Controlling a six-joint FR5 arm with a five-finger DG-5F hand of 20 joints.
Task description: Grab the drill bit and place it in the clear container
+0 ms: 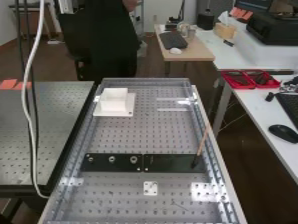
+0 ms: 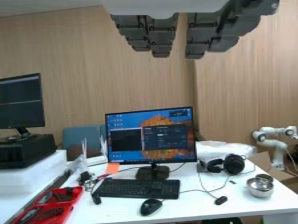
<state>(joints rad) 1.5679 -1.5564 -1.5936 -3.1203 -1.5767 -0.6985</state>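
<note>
Dark grey fingers of my hand [image 2: 159, 36] hang from the top edge of the wrist view, straight and relaxed, with nothing between them. In the high view a thin dark sliver [image 1: 179, 205] lies on the perforated bench plate near the front; I cannot tell whether it is the drill bit. A pale, see-through shape [image 1: 174, 103] at the far right of the bench may be the clear container or only glare.
A white block [image 1: 114, 101] stands at the bench's far left. Black plates [image 1: 174, 163] cross its middle, three rings on the left one, a slim orange-brown stick [image 1: 202, 142] leaning at the right end. Red trays [image 1: 247, 80], a keyboard and a mouse [image 1: 284, 133] are on the side desk.
</note>
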